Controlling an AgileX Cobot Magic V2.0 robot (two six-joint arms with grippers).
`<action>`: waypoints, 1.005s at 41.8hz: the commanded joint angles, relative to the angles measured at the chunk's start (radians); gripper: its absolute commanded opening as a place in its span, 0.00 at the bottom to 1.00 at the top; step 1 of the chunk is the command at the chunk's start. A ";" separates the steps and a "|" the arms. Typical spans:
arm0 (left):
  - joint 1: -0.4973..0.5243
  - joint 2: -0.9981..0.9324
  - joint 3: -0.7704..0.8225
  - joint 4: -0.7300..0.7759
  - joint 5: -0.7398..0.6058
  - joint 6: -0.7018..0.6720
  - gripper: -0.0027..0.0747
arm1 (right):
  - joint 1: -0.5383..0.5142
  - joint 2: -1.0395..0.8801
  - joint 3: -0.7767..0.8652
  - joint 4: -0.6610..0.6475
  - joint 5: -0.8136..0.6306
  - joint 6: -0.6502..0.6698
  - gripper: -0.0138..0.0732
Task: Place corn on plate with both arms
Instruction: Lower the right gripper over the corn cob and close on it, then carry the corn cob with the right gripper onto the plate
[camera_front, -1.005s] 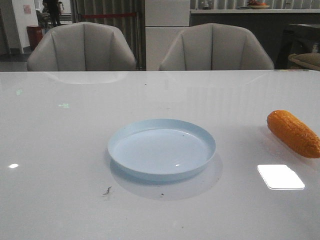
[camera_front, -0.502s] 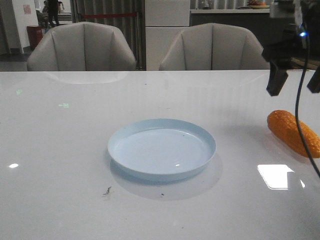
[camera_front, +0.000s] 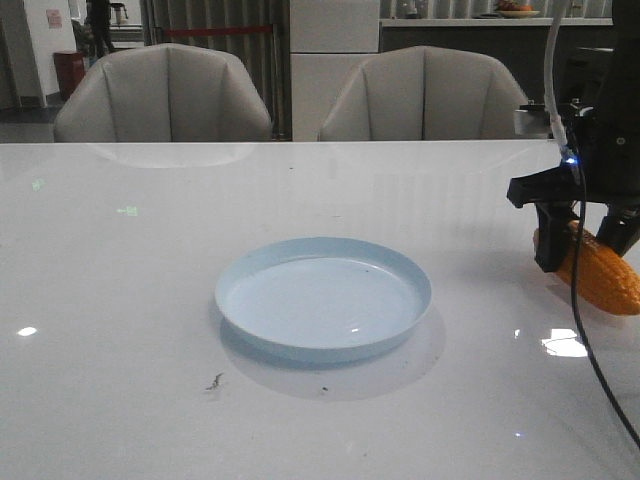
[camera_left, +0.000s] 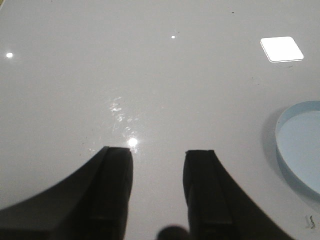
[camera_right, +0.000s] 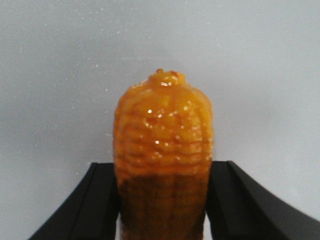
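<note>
The orange-yellow corn (camera_front: 603, 278) lies on the white table at the right, well right of the pale blue plate (camera_front: 325, 243), which holds nothing. My right gripper (camera_front: 583, 255) is down over the corn, closed on it, with one finger on each side of the cob. In the right wrist view the corn (camera_right: 162, 125) fills the gap of the right gripper (camera_right: 162, 166), and the black fingers (camera_right: 102, 200) stand close against its sides. My left gripper (camera_left: 158, 152) is open and empty high over bare table. The plate's edge (camera_left: 300, 142) shows beside it. The left arm is out of the front view.
Two grey chairs (camera_front: 165, 95) (camera_front: 430, 95) stand behind the table's far edge. The right arm's black cable (camera_front: 585, 345) hangs down in front of the corn. A small dark speck (camera_front: 215, 381) lies on the table near the plate's front left.
My right arm came into view from the upper right and dropped onto the corn, its fingers now straddling the cob. The corn and the plate have not moved.
</note>
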 joint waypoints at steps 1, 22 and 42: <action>0.002 -0.008 -0.027 -0.009 -0.066 -0.009 0.46 | -0.002 -0.058 -0.038 -0.004 -0.032 -0.004 0.40; 0.002 -0.008 -0.027 -0.009 -0.105 -0.009 0.46 | 0.277 -0.058 -0.458 0.092 0.200 -0.159 0.40; 0.002 -0.008 -0.027 0.005 -0.105 -0.009 0.46 | 0.478 0.126 -0.459 0.092 0.228 -0.159 0.40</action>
